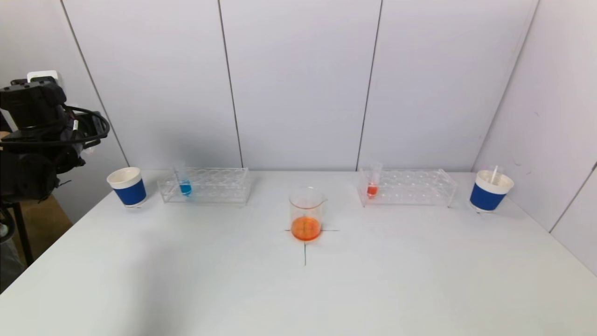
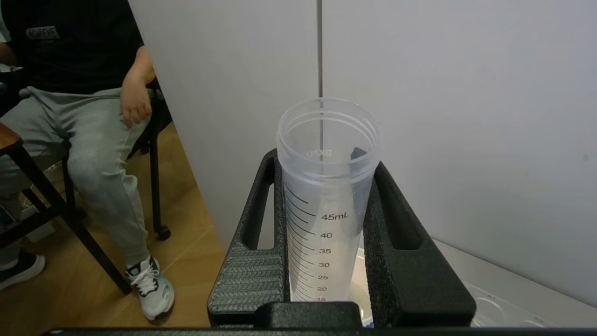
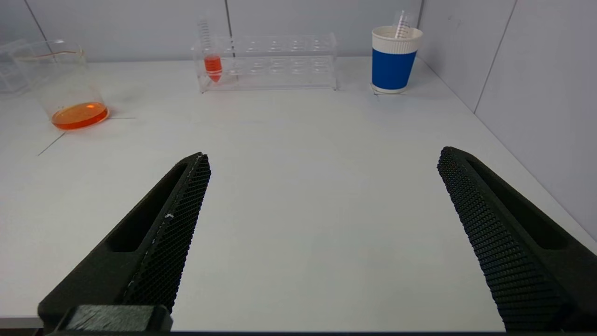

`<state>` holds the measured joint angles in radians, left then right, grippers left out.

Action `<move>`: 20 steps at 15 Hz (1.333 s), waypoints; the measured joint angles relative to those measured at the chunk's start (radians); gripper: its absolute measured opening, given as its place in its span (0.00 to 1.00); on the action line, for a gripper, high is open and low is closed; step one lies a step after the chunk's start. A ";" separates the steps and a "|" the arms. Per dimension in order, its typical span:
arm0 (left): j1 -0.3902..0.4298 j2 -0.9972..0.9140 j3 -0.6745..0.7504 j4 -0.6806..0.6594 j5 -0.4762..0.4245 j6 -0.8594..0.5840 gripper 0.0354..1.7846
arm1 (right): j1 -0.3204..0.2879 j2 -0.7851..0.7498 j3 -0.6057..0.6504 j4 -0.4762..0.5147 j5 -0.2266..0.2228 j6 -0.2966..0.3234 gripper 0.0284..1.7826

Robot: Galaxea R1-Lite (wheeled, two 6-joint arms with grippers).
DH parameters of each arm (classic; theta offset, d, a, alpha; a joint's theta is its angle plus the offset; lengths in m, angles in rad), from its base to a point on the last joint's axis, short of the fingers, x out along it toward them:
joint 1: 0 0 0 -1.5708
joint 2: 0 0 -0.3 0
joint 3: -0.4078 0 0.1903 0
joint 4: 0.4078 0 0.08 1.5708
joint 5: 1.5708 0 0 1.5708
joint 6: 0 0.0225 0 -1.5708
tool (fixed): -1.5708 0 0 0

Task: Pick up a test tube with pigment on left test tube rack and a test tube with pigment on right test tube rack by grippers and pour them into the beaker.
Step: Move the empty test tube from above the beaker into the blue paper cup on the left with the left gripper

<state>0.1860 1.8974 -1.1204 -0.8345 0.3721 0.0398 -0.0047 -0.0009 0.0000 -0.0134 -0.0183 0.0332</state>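
Two clear racks stand at the back of the white table (image 1: 186, 280). On the robot's left, the left test tube rack (image 1: 205, 185) holds a tube with blue pigment (image 1: 185, 187) near its outer end. On the robot's right, the right test tube rack (image 1: 406, 187) holds a tube with red pigment (image 1: 372, 189) at the end nearest the middle. Between the racks, a bit closer to the robot, stands the beaker (image 1: 306, 213) on a drawn cross, with orange liquid in its bottom. One blue-and-white paper cup (image 1: 127, 186) stands just outside the left rack, and another paper cup (image 1: 489, 190) stands outside the right rack with a thin tube poking out. The left gripper (image 2: 326, 261) is up high, off the table's left edge – it squeezes an empty clear test tube (image 2: 326, 196), held upright. The right gripper (image 3: 322, 233) hangs low over the near right part of the table, its fingers spread wide apart, holding nothing.
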 joint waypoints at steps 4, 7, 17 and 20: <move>0.019 0.112 -0.023 -0.100 -0.012 0.001 0.24 | 0.000 0.000 0.000 0.000 0.000 0.000 0.99; 0.020 0.179 -0.059 -0.120 -0.018 0.001 0.24 | 0.000 0.000 0.000 0.000 0.000 0.000 0.99; 0.027 0.299 -0.093 -0.172 -0.053 -0.006 0.24 | 0.000 0.000 0.000 0.000 0.000 0.000 0.99; 0.027 0.329 -0.092 -0.194 -0.054 -0.005 0.24 | 0.000 0.000 0.000 0.000 0.000 0.000 0.99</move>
<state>0.2130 2.2260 -1.2128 -1.0289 0.3185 0.0349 -0.0047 -0.0009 0.0000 -0.0134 -0.0181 0.0336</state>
